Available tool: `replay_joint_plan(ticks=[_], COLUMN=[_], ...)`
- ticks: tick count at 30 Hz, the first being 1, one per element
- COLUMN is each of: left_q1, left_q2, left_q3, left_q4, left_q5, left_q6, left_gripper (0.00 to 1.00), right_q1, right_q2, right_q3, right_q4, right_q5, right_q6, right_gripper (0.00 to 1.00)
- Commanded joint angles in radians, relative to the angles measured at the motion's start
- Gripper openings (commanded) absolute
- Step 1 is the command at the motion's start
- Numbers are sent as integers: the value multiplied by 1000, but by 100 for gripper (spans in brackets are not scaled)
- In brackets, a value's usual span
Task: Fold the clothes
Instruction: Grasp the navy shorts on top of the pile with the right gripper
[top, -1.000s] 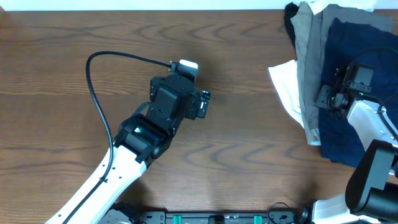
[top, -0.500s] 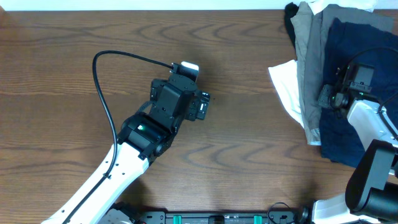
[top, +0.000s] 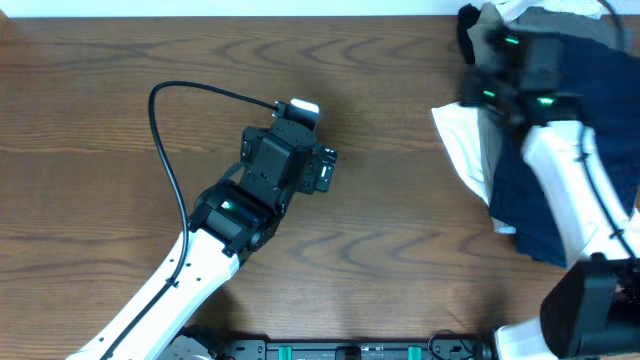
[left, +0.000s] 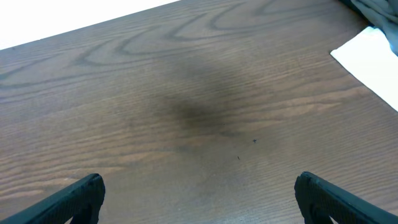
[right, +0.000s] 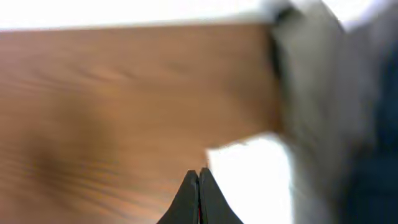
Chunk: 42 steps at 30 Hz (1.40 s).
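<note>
The clothes lie in a pile at the table's right end: a dark navy garment (top: 540, 205), a grey one (top: 497, 135), a white one (top: 458, 145) and a black one (top: 467, 25). My right gripper (top: 470, 92) is blurred above the pile's left edge. In the right wrist view its fingers (right: 199, 177) are pressed shut with nothing seen between them, at the white garment's corner (right: 255, 180), with grey fabric (right: 317, 93) beyond. My left gripper (top: 325, 165) is open and empty over bare table at centre (left: 199, 199); the white garment (left: 373, 56) lies at its far right.
The wooden table (top: 380, 240) stretches left of the pile. The left arm's black cable (top: 155, 130) loops over the table. The far table edge (top: 300, 12) meets a white wall.
My right arm has swung up and left, from over the navy garment to the pile's upper left edge, blurred with motion. The left arm has barely moved.
</note>
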Motion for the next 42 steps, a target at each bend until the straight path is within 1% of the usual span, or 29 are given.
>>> replay_joint_plan(ticks=[1, 4, 6, 8, 10, 11, 13, 14, 17, 19, 22, 26, 31, 37, 40, 42], left_q1=[-3, -3, -3, -3, -3, -3, -3, -3, -3, -3, -3, -3, -3, -3, -3, -3], left_q2=[1, -4, -10, -13, -13, -13, -13, -13, -13, -13, -12, -11, -11, -11, -11, -11], left_q3=[23, 23, 23, 23, 23, 23, 23, 23, 23, 23, 23, 23, 23, 23, 23, 23], left_q4=[-11, -19, -26, -34, -36, -36, -36, -36, -37, -38, -40, -40, -40, -40, -40, -40], left_q5=[-12, -12, -12, -12, -12, -12, -12, -12, -12, -12, -12, -12, -12, -12, -12, -12], left_q6=[8, 8, 8, 8, 8, 8, 8, 8, 8, 8, 8, 8, 8, 8, 8, 8], left_gripper=[98, 98, 98, 98, 98, 98, 98, 98, 98, 98, 98, 98, 98, 98, 98, 98], right_q1=[102, 157, 166, 145, 122, 104, 58, 32, -44, -93, -150, -179, -186, -204, -222, -236], right_q2=[-8, 16, 26, 29, 29, 29, 29, 29, 30, 34, 58, 124, 228, 285, 283, 283], right_q3=[16, 17, 17, 17, 17, 17, 17, 17, 17, 16, 16, 16, 16, 16, 16, 16], right_q4=[69, 114, 81, 2, -42, -70, -140, -180, -282, -332, -354, -356, -350, -350, -350, -351], right_q5=[19, 56, 121, 193, 212, 220, 227, 229, 250, 277, 269, 282, 362, 435, 434, 434], right_q6=[60, 109, 130, 134, 133, 133, 129, 127, 116, 113, 74, 45, 50, 84, 84, 84], right_gripper=[1, 1, 1, 1, 3, 18, 53, 64, 80, 83, 86, 95, 96, 88, 79, 75])
